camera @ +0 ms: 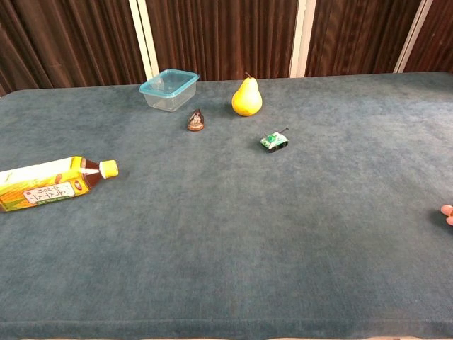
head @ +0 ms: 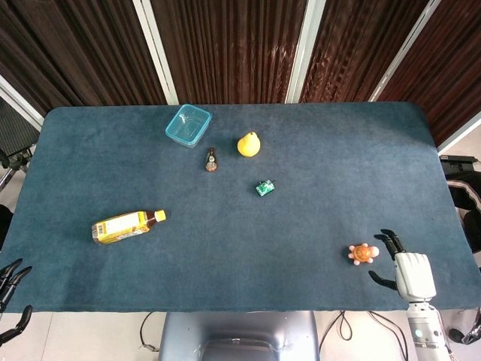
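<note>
An orange and pink toy turtle [head: 363, 253] lies near the table's front right; only its pink edge [camera: 447, 212] shows in the chest view. My right hand [head: 408, 271] hovers just right of it at the table edge, fingers spread, holding nothing and apart from the turtle. My left hand [head: 10, 289] shows only as dark fingertips off the front left corner, spread and empty. A tea bottle [head: 126, 225] lies on its side at the left.
At the back stand a clear teal-rimmed container [head: 188, 125], a yellow pear [head: 249, 144] and a small brown figurine [head: 211, 161]. A little green toy tank [head: 264, 188] sits mid-table. The blue cloth table [head: 316, 218] reaches under my right hand.
</note>
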Action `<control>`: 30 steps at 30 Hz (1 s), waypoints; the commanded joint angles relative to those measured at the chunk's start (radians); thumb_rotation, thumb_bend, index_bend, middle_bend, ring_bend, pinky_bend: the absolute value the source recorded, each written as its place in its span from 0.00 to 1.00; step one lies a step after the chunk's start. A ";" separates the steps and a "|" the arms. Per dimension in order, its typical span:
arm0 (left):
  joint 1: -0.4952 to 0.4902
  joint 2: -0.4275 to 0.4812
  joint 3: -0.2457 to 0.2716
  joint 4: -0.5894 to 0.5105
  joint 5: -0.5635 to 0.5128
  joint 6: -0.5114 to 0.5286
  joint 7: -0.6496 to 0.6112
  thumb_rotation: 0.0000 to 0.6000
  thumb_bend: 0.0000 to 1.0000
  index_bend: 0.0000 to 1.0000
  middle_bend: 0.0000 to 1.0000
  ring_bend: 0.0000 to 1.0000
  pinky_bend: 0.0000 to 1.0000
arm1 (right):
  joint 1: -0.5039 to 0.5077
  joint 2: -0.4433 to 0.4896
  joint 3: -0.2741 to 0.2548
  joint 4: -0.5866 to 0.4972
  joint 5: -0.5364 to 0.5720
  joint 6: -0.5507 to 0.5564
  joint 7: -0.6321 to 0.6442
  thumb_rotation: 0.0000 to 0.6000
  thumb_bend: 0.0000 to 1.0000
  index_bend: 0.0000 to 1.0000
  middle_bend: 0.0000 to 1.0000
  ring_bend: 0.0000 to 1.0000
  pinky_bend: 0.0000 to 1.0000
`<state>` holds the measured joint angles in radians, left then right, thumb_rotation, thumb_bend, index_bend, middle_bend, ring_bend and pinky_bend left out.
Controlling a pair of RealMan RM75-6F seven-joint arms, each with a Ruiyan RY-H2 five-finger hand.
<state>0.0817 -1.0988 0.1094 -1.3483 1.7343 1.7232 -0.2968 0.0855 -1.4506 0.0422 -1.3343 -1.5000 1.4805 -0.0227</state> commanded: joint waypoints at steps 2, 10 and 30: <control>0.001 0.000 0.000 0.001 -0.001 0.001 -0.003 1.00 0.47 0.11 0.00 0.08 0.38 | 0.038 -0.067 0.015 0.095 0.023 -0.069 -0.021 1.00 0.08 0.50 0.40 0.98 0.99; 0.000 0.001 -0.001 0.003 -0.004 0.000 -0.012 1.00 0.47 0.11 0.00 0.08 0.38 | 0.065 -0.125 0.031 0.194 0.062 -0.132 -0.017 1.00 0.10 0.50 0.40 0.99 1.00; -0.002 0.006 -0.002 -0.003 -0.008 -0.007 -0.012 1.00 0.47 0.11 0.00 0.08 0.38 | 0.111 -0.218 0.036 0.370 0.089 -0.226 0.059 1.00 0.49 0.59 0.48 1.00 1.00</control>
<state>0.0799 -1.0931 0.1078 -1.3513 1.7263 1.7161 -0.3091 0.1941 -1.6629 0.0786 -0.9711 -1.4109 1.2566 0.0295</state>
